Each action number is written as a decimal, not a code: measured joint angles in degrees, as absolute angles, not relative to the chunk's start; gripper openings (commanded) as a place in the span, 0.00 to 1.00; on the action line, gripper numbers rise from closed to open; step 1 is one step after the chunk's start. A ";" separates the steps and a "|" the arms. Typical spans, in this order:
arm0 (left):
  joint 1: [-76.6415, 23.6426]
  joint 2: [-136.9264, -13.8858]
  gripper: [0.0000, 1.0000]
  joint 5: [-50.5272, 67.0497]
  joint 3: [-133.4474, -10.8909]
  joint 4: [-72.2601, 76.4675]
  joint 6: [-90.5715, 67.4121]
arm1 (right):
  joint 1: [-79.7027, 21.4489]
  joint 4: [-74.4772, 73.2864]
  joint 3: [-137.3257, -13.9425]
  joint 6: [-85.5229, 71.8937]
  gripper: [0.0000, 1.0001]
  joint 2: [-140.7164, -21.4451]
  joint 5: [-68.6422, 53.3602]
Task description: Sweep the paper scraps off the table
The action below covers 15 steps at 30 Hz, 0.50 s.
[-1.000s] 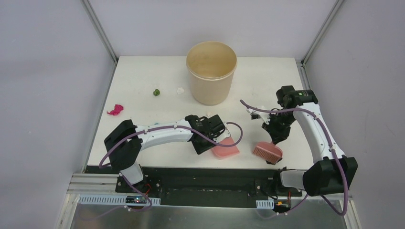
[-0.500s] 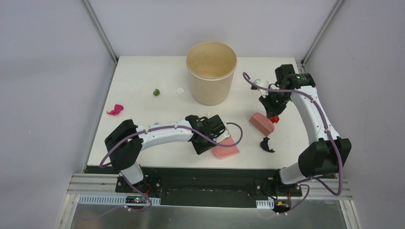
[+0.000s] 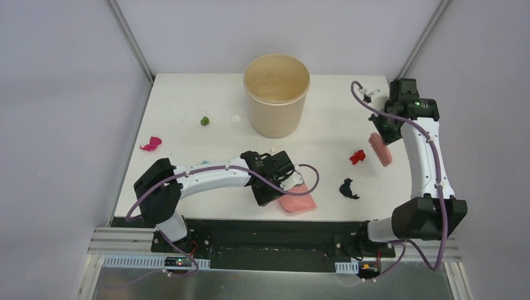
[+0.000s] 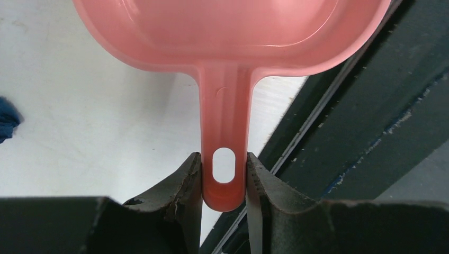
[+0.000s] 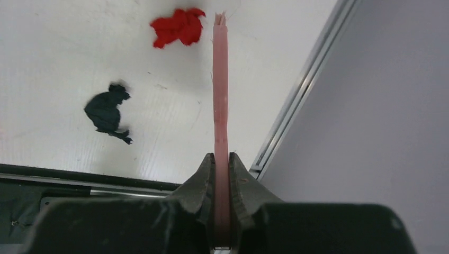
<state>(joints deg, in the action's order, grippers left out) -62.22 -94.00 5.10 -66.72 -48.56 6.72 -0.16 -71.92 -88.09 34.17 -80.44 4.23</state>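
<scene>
The right arm [image 3: 420, 156] stands tall at the right edge of the table [image 3: 187, 100], right gripper [image 5: 221, 161] clamped on a pink brush [image 3: 380, 149] beside red and black paper scraps [image 3: 357, 156] (others lie far left). The left arm [image 3: 212, 176] stretches low along the front, left gripper [image 4: 224, 164] pinching the handle of the pink dustpan [image 4: 227, 32].

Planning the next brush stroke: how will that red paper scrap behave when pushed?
The red scrap looks tiny and crumpled beside the brush, so it is probably very light and may tumble rather than slide. The smooth white table likely offers little grip.
</scene>
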 measured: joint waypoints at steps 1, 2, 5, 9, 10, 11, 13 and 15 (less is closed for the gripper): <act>-62.57 -93.76 0.00 5.56 -66.72 -48.56 6.92 | 1.21 -71.88 -87.09 33.50 0.00 -80.40 5.54; -62.96 -93.67 0.00 6.15 -66.78 -48.60 7.09 | 2.17 -71.88 -86.06 32.97 0.00 -80.29 6.48; -65.63 -93.67 0.00 6.76 -67.77 -49.30 7.73 | 4.25 -72.16 -80.84 31.00 0.00 -79.26 9.37; -68.75 -96.75 0.00 5.65 -74.06 -54.00 8.32 | 4.16 -73.06 -76.16 28.75 0.00 -77.34 8.91; -69.23 -98.24 0.00 4.93 -76.12 -54.76 8.32 | 3.92 -73.17 -75.53 28.25 0.00 -76.97 8.56; -69.43 -99.35 0.00 4.45 -77.43 -55.29 8.32 | 3.44 -73.03 -74.78 27.57 0.00 -76.51 8.38; -69.41 -101.78 0.00 3.49 -79.75 -56.38 8.27 | 1.39 -72.53 -73.28 26.13 0.00 -75.75 8.16; -69.32 -103.63 0.00 2.94 -81.06 -57.54 8.10 | -1.74 -72.18 -72.20 24.69 0.00 -75.59 7.42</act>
